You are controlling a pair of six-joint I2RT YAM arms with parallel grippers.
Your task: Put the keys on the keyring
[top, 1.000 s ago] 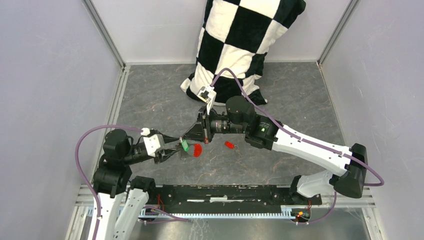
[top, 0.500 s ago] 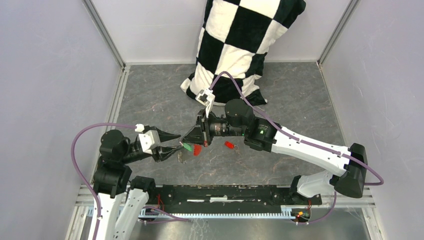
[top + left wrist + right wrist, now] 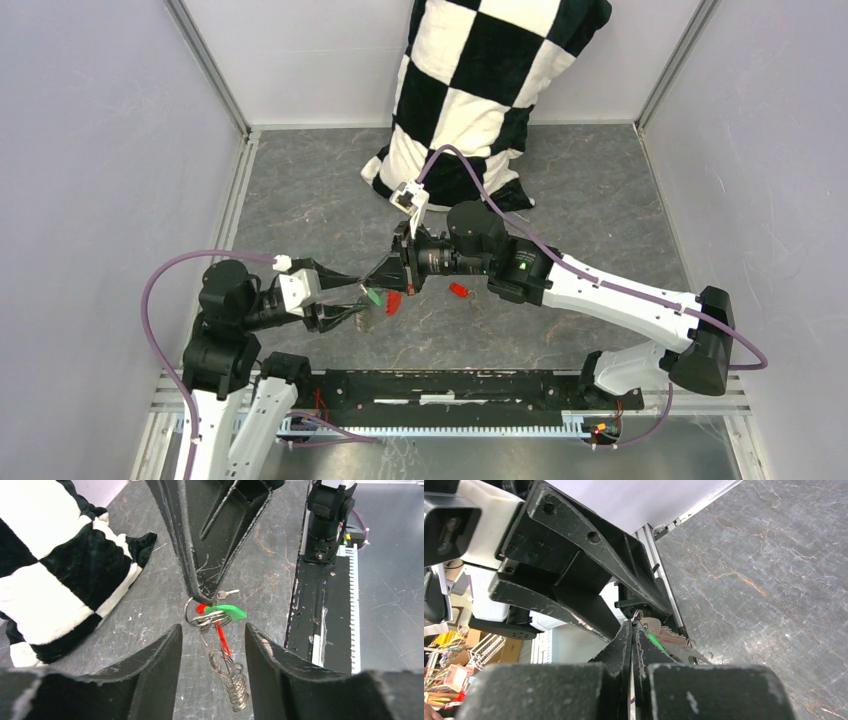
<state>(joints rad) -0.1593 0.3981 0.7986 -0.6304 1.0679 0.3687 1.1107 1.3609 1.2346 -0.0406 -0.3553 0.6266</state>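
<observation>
- Two keys in view. Green-headed key (image 3: 231, 612) sits at the wire rings of the keyring (image 3: 199, 618); threaded or not: cannot tell.
- Red-headed key (image 3: 459, 289) lies on table (image 3: 600, 190), approx. 3 o'clock of keyring, apart from it.
- R jaws: clenched on keyring wire; rings and red fob (image 3: 394, 303) hang from the tips.
- L jaws: released, one finger either side of the hanging keyring, no contact.
- Checkered pillow (image 3: 470, 90) at 12 o'clock, by rear wall.
</observation>
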